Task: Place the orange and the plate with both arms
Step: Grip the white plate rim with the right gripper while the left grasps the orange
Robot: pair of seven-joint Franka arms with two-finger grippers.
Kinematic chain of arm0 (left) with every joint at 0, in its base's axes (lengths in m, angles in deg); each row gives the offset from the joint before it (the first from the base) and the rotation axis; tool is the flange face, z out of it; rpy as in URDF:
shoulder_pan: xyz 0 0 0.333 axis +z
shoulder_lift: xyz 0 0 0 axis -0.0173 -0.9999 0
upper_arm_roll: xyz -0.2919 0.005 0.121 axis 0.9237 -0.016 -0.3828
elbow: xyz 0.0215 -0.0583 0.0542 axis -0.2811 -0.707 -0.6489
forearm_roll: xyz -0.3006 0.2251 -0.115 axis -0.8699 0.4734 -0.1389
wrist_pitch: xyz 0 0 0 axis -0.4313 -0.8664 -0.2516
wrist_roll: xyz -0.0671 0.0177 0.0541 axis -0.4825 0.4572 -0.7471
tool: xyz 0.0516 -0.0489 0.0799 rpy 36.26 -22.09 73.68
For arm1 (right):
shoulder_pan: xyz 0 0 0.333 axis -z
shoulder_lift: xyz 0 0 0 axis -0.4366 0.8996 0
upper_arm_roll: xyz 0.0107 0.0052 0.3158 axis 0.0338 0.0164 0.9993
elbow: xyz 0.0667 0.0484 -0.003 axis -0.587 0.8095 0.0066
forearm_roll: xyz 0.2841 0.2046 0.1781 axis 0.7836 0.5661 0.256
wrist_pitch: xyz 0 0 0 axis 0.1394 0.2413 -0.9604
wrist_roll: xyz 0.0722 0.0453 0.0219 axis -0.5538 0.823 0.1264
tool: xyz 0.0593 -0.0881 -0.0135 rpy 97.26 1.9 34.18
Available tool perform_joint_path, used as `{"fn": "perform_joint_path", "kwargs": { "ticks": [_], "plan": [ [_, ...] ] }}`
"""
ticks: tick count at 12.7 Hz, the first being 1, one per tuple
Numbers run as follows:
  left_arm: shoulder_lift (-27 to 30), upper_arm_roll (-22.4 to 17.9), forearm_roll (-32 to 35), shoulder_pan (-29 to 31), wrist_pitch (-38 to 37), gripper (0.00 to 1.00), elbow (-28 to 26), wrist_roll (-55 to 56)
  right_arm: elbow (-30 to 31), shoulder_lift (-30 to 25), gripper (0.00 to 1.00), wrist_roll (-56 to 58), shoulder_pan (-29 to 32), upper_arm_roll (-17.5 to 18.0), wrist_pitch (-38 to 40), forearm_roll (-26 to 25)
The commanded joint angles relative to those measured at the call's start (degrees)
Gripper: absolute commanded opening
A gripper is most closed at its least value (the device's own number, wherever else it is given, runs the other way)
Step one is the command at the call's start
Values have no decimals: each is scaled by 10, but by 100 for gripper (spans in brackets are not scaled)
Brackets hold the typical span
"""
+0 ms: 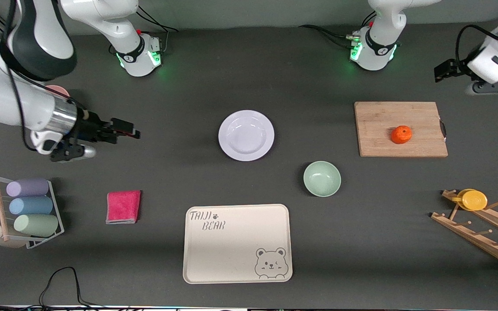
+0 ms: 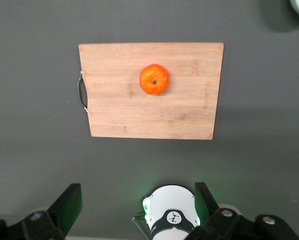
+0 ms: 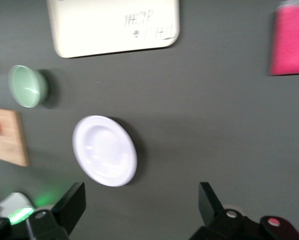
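The orange [image 1: 401, 134] lies on a wooden cutting board [image 1: 376, 129] toward the left arm's end of the table. It also shows in the left wrist view [image 2: 154, 79] on the board [image 2: 124, 110]. The white plate [image 1: 246, 135] sits empty at the table's middle and shows in the right wrist view [image 3: 104, 150]. My left gripper [image 1: 444, 71] hangs open and empty in the air over the table by the board's edge; its fingers stand wide apart [image 2: 138, 202]. My right gripper [image 1: 133, 132] is open and empty [image 3: 141, 199], over bare table between the plate and the right arm's end.
A mint-green bowl [image 1: 322, 178] and a cream bear-printed tray [image 1: 237, 243] lie nearer the camera than the plate. A pink cloth [image 1: 123, 207] and a wire rack of cups [image 1: 28, 207] are at the right arm's end. A wooden rack holding a yellow cup [image 1: 474, 200] is at the left arm's end.
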Motion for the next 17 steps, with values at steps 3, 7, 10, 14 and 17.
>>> {"fn": "perform_joint_path", "kwargs": {
  "ticks": [3, 7, 10, 14, 17],
  "plan": [
    [-31, -1, 7, 31, 152, 100, -99, -5, 41, 52, 100, 72, 0, 64, -127, 145],
    [-123, -2, 7, 36, 299, 100, -149, -5, 61, 111, 100, 204, 4, 65, -131, 314],
    [-218, -1, 2, 33, 384, 100, -153, 4, 113, 125, 100, 335, 1, 72, -131, 437],
    [-289, -1, 1, 27, 435, 100, -156, 14, 149, 183, 100, 485, 4, 75, -110, 537],
    [-301, -1, 2, 27, 447, 100, -159, 15, 149, 230, 100, 563, 1, 89, -102, 596]
  ]
}}
